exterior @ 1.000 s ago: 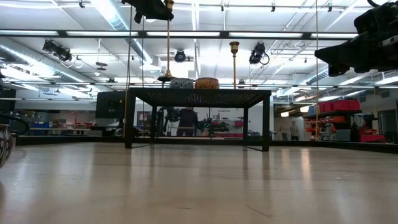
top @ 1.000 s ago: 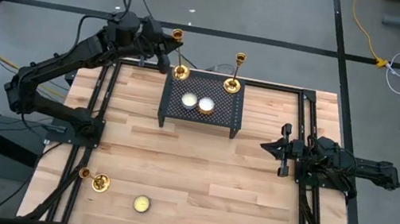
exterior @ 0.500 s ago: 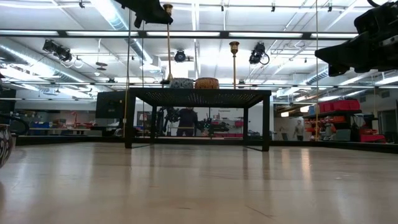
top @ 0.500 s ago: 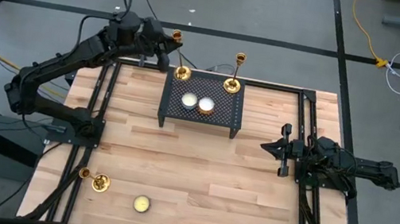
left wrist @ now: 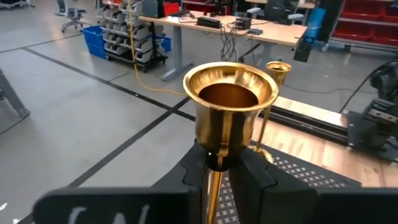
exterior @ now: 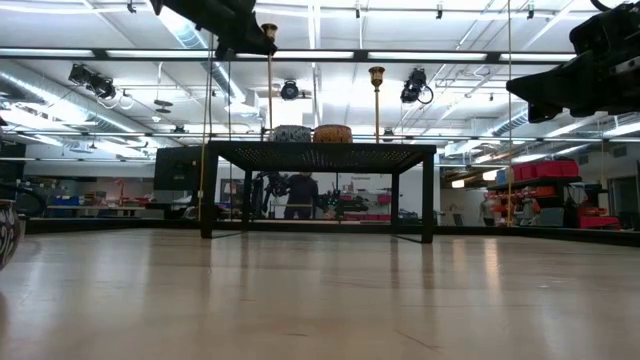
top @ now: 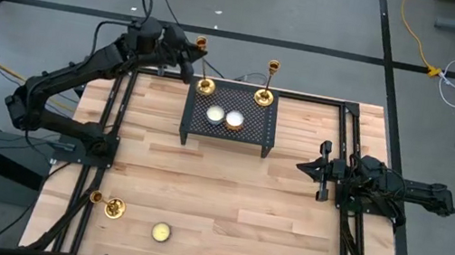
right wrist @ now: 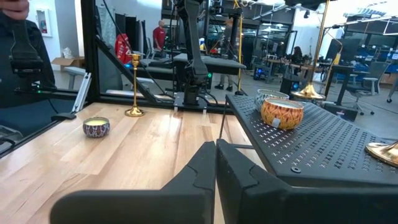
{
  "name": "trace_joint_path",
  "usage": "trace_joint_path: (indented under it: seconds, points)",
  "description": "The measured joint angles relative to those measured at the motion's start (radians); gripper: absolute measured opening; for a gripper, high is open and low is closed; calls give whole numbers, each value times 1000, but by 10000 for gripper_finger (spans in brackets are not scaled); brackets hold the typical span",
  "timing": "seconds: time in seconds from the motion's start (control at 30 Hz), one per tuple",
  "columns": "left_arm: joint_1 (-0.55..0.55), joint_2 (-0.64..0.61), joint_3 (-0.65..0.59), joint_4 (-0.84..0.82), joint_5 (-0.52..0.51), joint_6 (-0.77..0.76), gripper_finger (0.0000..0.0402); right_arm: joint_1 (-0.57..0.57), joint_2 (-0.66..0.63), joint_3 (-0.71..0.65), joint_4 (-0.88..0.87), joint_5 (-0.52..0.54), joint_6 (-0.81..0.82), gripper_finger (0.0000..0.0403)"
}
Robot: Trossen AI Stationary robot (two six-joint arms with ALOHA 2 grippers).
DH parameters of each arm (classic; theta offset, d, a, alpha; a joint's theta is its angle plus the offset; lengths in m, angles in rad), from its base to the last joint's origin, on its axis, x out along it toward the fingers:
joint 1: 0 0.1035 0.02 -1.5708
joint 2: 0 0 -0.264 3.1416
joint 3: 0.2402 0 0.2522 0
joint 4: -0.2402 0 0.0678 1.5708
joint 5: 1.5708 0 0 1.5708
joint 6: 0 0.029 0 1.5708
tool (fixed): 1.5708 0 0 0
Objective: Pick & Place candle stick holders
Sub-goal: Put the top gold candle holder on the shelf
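Standing on the back left corner of the black rack (top: 231,117), a brass candlestick (top: 205,78) has its stem pinched just under the cup by the left tool (left wrist: 219,163). Whether its base rests fully on the mesh is hard to tell. A second candlestick (top: 265,92) stands near it on the rack, and a third (top: 109,207) waits at the bench's (top: 285,228) front left. To finish well, the stem should be upright before the fingers spread, then the tool should draw straight back. The right tool (top: 319,170), pressed together, idles at the right.
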Motion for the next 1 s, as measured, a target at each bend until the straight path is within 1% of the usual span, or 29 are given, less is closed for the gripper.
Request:
trace_joint_path:
  seconds: [0.23, 0.4, 0.57, 0.7, 0.83, 1.0]
  points:
    - [15, 25, -1, -2, 2, -3, 48, 0, 0, 0, 0, 0, 0, 13]
    - [18, 48, -1, -9, 30, -10, 50, 0, 0, 0, 0, 0, 0, 13]
    - [25, 55, -1, -6, 35, -6, 46, 0, 0, 0, 0, 1, 0, 13]
    - [27, 55, -1, -6, 21, -5, 52, 0, 0, 0, 0, 1, 0, 13]
    - [31, 55, -1, -7, -1, -4, 49, 0, 0, 0, 0, 1, 0, 13]
    - [38, 53, 0, -20, -4, -5, 49, 0, 0, 0, 0, 1, 0, 13]
